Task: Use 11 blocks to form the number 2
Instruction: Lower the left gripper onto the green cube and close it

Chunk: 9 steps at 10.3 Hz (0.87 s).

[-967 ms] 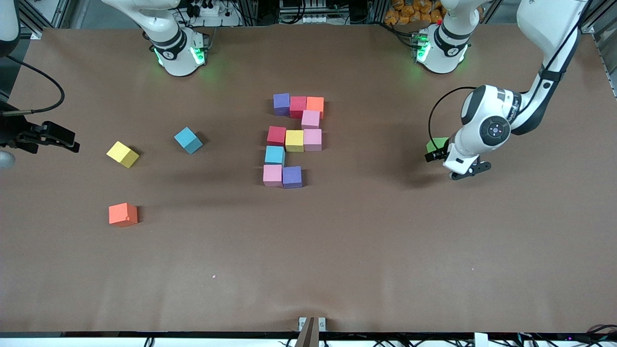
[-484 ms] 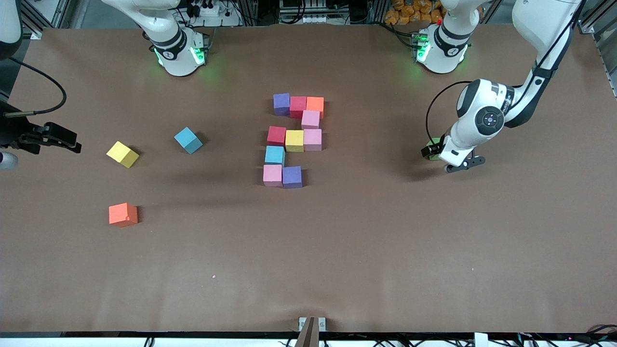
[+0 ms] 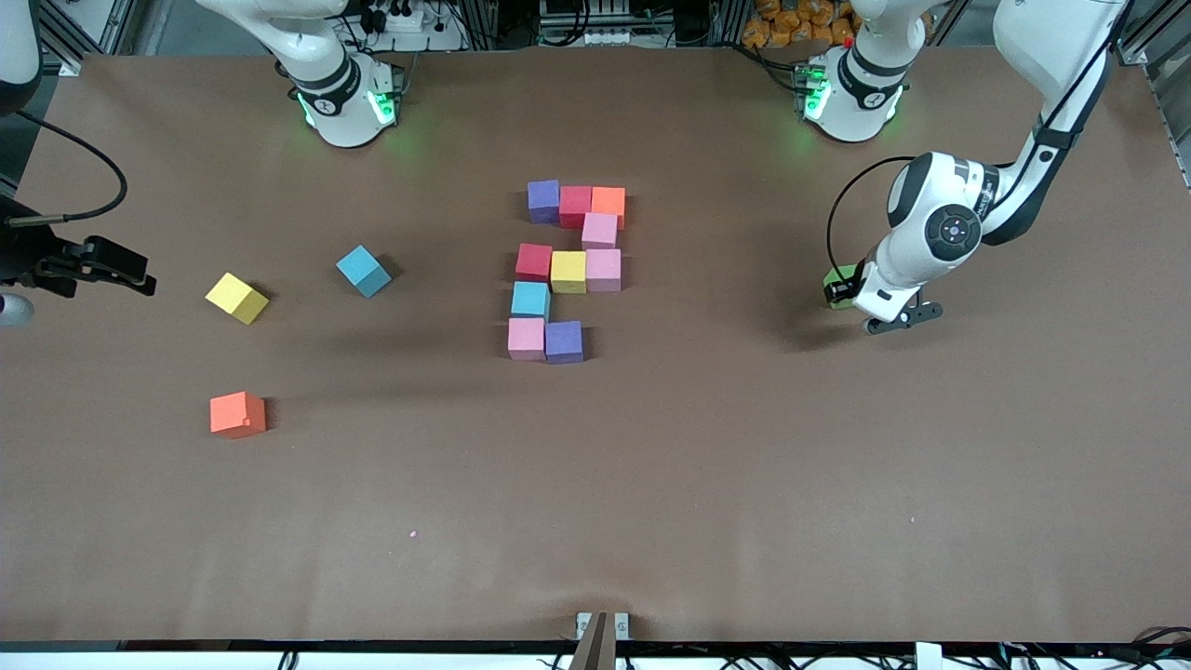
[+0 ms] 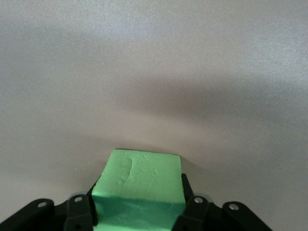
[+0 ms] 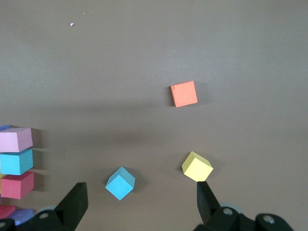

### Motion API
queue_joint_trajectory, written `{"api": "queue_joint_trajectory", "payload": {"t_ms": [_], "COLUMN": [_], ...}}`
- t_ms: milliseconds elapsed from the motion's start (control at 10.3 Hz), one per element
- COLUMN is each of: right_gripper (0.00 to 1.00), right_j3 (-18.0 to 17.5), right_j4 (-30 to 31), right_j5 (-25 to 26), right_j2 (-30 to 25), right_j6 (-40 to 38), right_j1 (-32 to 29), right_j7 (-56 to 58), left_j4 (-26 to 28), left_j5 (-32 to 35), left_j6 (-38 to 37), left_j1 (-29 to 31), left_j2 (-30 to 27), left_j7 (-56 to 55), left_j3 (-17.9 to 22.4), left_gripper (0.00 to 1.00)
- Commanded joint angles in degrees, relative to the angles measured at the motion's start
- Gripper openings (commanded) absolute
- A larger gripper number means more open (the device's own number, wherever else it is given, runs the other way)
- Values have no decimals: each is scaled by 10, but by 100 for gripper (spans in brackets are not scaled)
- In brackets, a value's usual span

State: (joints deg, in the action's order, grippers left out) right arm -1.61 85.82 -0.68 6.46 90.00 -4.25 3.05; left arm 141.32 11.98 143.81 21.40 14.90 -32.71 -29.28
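Observation:
My left gripper [image 3: 851,296] is down at the table toward the left arm's end, shut on a green block [image 3: 840,279]. In the left wrist view the green block [image 4: 139,178] fills the gap between both fingers [image 4: 79,211]. At mid-table lies a partial number 2 of several blocks: a purple one [image 3: 543,200], red [image 3: 575,206] and orange [image 3: 608,202] along the top, down to pink [image 3: 526,338] and purple [image 3: 564,341] at the bottom. My right gripper [image 3: 112,265] waits open, high over the right arm's end; its wrist view shows the gripper [image 5: 140,188] holding nothing.
Three loose blocks lie toward the right arm's end: a blue one [image 3: 363,271], a yellow one [image 3: 236,298] and an orange one [image 3: 237,414], the orange nearest the front camera. The right wrist view shows them as blue [image 5: 120,183], yellow [image 5: 197,166], orange [image 5: 184,93].
My left gripper came down over the green block and closed on it. The right arm and the other blocks have not moved.

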Motion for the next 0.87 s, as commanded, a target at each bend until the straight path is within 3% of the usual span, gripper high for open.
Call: {"api": "queue_joint_trajectory", "payload": {"t_ms": [0,387,774], "right_gripper": [100,100,100], "right_j3": [-5,-5,-5], "right_j4": [4,4,4], "right_j5": [0,1,0], "right_j2": [-4,-4,-3], "right_j6": [-1,-1,0], "right_j1": [-8,-8,-7], "right_j7": [9,9,9], "left_j4": [-6,-102,-334], "left_j5": [-13,-13,-15], "left_j6": [0,-17,-188], "left_j1": [7,-8,-78], "left_j2": [-16,42,174], "left_j7": [-34,-199,-370], "left_j3": [-9,-38,-38], "left_gripper": [35,35,35]}}
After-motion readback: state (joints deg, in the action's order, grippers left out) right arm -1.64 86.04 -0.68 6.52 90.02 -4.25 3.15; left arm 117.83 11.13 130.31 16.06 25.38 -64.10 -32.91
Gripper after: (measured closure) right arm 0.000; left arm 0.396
